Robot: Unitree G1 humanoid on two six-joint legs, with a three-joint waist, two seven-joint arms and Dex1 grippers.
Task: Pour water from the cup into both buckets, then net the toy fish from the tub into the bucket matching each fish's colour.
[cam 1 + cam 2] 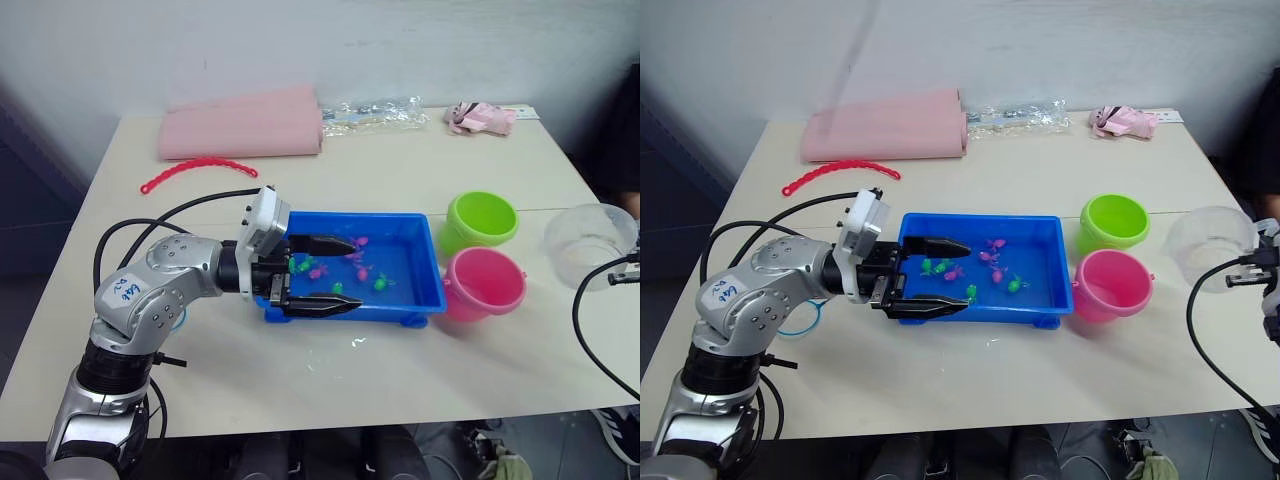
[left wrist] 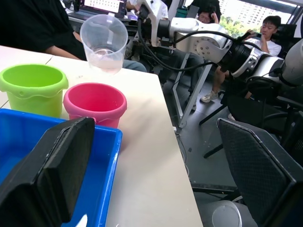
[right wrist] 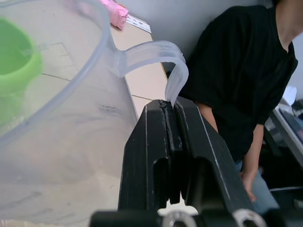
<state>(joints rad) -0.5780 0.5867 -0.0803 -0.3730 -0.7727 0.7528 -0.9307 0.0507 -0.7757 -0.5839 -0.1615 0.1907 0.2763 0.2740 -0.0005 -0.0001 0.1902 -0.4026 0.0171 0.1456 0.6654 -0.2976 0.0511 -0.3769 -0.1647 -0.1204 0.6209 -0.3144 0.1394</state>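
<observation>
Beige bench (image 1: 300, 370), right gripper (image 3: 171, 109) fingers clamped on clear cup (image 1: 590, 242) handle at right edge, left gripper (image 1: 340, 273) fingers apart over blue tub (image 1: 425, 290) holding toy fish (image 1: 362, 268), green bucket (image 1: 481, 220) and pink bucket (image 1: 485, 284) just right of tub.

Beige table (image 1: 420, 180) against white wall (image 1: 300, 40).

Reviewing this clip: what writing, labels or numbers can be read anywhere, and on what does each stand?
White sticker on the left arm: handwritten blue marks, too blurred to read.
Side of the cup: faint printed marks, too small to read.
Paper slip under the pink wrapper at the table's far edge: nothing legible.
Nothing else bears text.
</observation>
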